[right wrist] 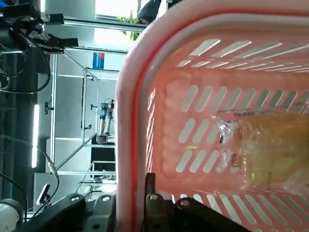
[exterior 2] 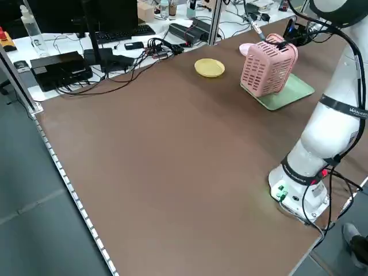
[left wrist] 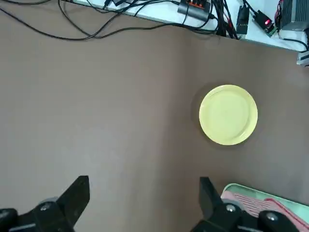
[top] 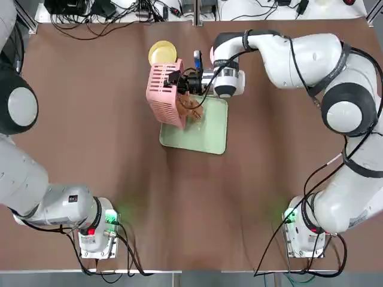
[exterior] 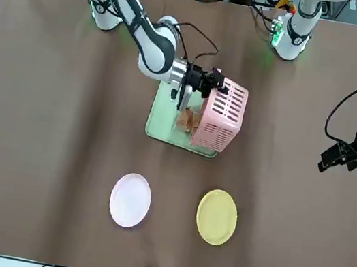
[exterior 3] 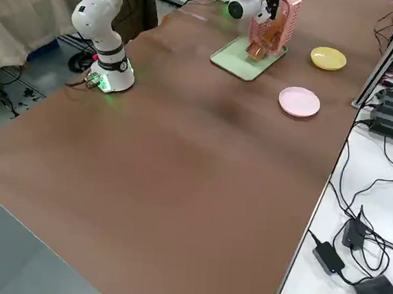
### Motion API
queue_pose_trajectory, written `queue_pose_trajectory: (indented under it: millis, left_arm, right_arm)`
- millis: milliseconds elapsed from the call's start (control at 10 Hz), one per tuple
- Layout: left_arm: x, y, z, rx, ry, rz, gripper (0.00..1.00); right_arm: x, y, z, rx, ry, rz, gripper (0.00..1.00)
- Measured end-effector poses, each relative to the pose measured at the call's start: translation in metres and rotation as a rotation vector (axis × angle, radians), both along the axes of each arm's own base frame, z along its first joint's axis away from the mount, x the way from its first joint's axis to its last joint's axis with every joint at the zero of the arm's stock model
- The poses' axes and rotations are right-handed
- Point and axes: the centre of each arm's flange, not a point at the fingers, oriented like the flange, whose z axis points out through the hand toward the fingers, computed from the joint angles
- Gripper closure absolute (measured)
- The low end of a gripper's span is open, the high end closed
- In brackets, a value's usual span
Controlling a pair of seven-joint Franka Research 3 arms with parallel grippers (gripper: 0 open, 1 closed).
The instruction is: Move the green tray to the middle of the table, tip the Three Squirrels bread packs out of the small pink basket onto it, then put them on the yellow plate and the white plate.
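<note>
The right gripper (top: 181, 79), pinching the small pink basket's (top: 164, 92) rim, tips Three Squirrels bread packs (top: 190, 108) onto the green tray (top: 206, 133). Next, emptying fully probably needs more tilt. The left gripper (left wrist: 145, 203) idles, fingers spread.

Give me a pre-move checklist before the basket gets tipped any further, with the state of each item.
1. Right gripper shut on the small pink basket's rim: ok.
2. Basket tilted on its side above the green tray: ok.
3. Three Squirrels bread packs spilling onto the tray, none seen on the table: ok.
4. All packs out: not ok, one shows inside in the right wrist view.
5. Yellow plate and white plate bare: ok.
6. Left gripper open, away from the tray: ok.
</note>
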Motion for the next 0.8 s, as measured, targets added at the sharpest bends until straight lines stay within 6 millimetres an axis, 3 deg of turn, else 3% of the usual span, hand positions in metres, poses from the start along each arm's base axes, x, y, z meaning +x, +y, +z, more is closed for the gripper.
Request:
queue_pose_trajectory:
  millis: [300, 800]
  left_arm:
    - [0.000, 0.000, 0.000, 0.000, 0.000, 0.000, 0.00]
    - [0.000, 0.000, 0.000, 0.000, -0.001, 0.000, 0.00]
  right_arm:
    - [-0.013, -0.003, -0.011, 0.035, -0.001, 0.031, 0.93]
    - [-0.008, -0.041, -0.014, 0.056, -0.043, 0.013, 0.93]
